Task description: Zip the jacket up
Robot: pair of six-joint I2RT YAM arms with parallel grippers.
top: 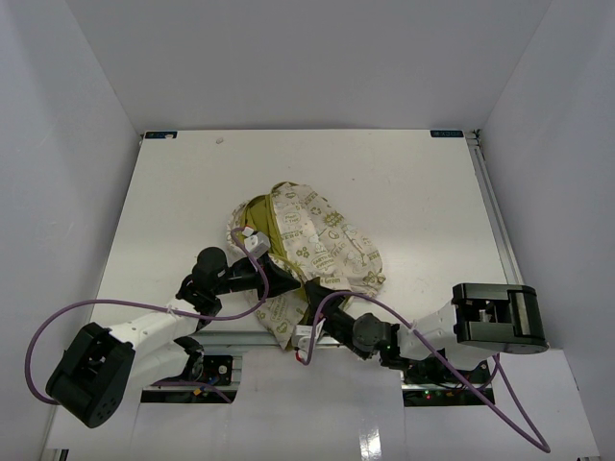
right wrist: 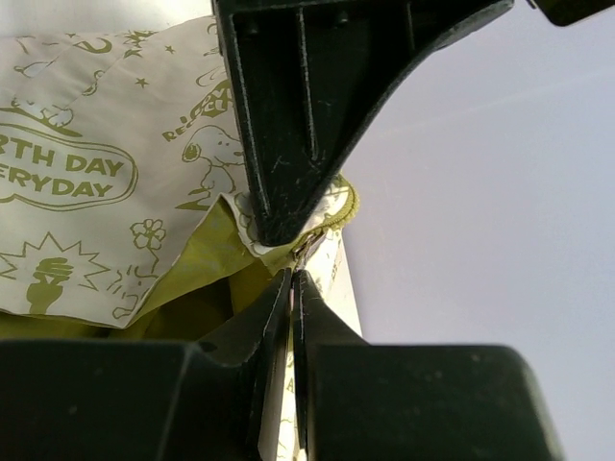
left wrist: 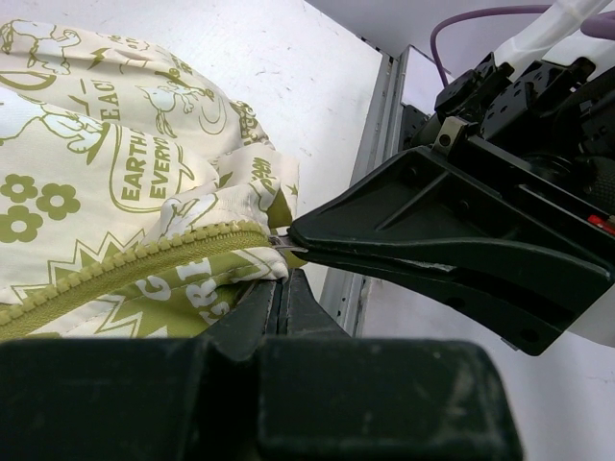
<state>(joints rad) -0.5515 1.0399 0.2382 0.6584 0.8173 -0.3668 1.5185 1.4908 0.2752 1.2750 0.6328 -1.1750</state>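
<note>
The left arm (top: pixel 144 331) reaches in from about 8 o'clock, low over the table (top: pixel 192 182), forearm stretched toward the middle. The right arm (top: pixel 428 336) comes in from roughly 4 o'clock, elbow folded and wrist turned inward. The two hands meet nose to nose at the 6 o'clock edge of the jacket (top: pixel 322 240), close by the near edge of the table.

The jacket lies bunched in a heap around the centre of the table. It is cream cloth printed in olive green, with the olive lining (right wrist: pixel 207 254) showing where the front folds back.

From the left wrist, the left gripper (left wrist: pixel 283 293) has its fingers pressed tight together, and the bottom corner of the jacket is caught between them, just below the end of the zipper (left wrist: pixel 135 261). The zipper's green teeth run off toward 9 o'clock in that view and are a single free row along the stretch I can see.

The right gripper (right wrist: pixel 291 286) is pressed together too. Its tips sit right at the small metal zipper pull (right wrist: pixel 307 250) and seem to nip it, almost touching the other hand's fingertips.

A purple cable (top: pixel 43 336) loops out at 7 o'clock beside the left arm.
</note>
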